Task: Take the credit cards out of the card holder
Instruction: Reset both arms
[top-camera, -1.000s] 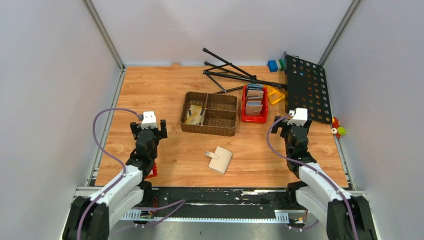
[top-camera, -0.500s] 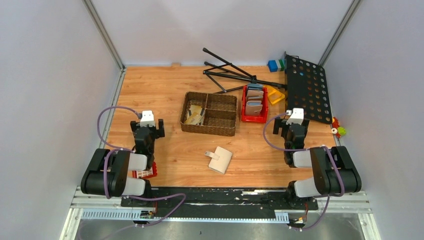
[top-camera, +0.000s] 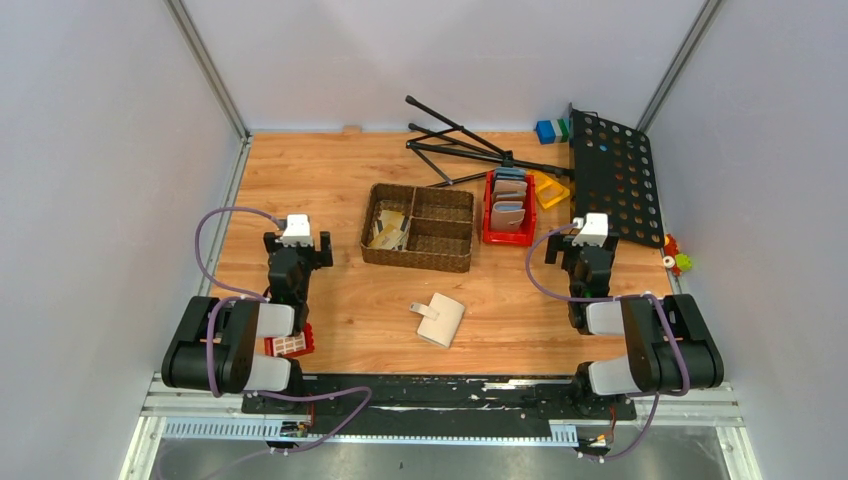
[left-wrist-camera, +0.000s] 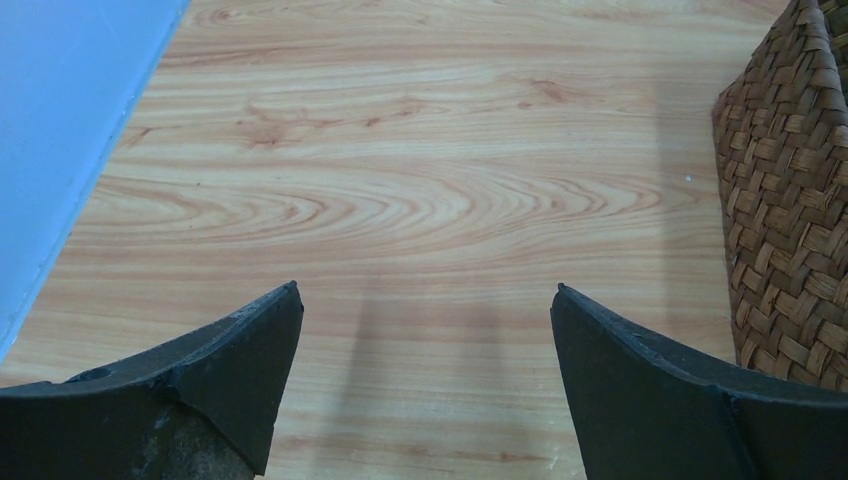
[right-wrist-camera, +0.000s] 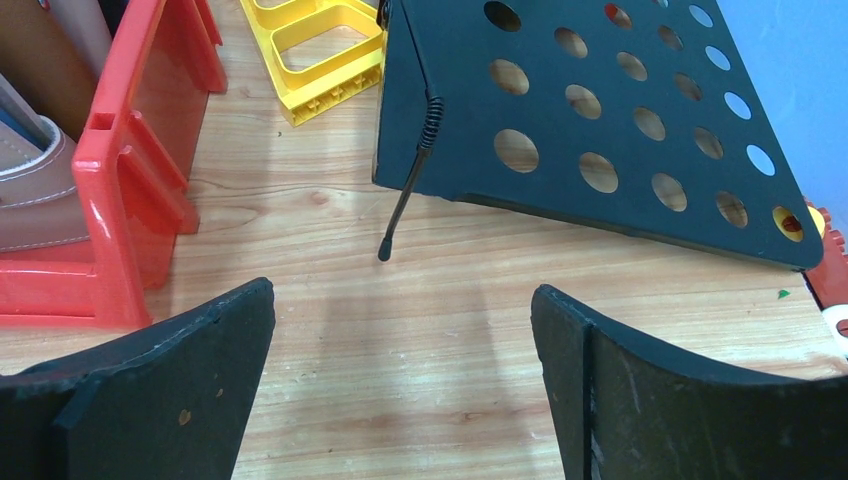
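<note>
Left gripper (left-wrist-camera: 425, 300) and right gripper (right-wrist-camera: 400, 290), both spread open and empty, flank the closed beige folding card holder (top-camera: 442, 321), roughly midway between them, strap tab (top-camera: 425, 310) pointing left.

You'll find the card holder (top-camera: 440, 319) lying flat on the wooden table (top-camera: 330, 180), near its front edge and roughly midway across. It is a small beige wallet, apparently folded shut with its plain outside up. It sits turned at an angle, and its short strap tab sticks out on the left. The credit cards (top-camera: 388, 230) are out of sight inside it; other things lie in the left compartment of the woven basket (top-camera: 417, 254) behind. You can make out tan-gold and whitish ones in a loose, overlapping pile.
</note>
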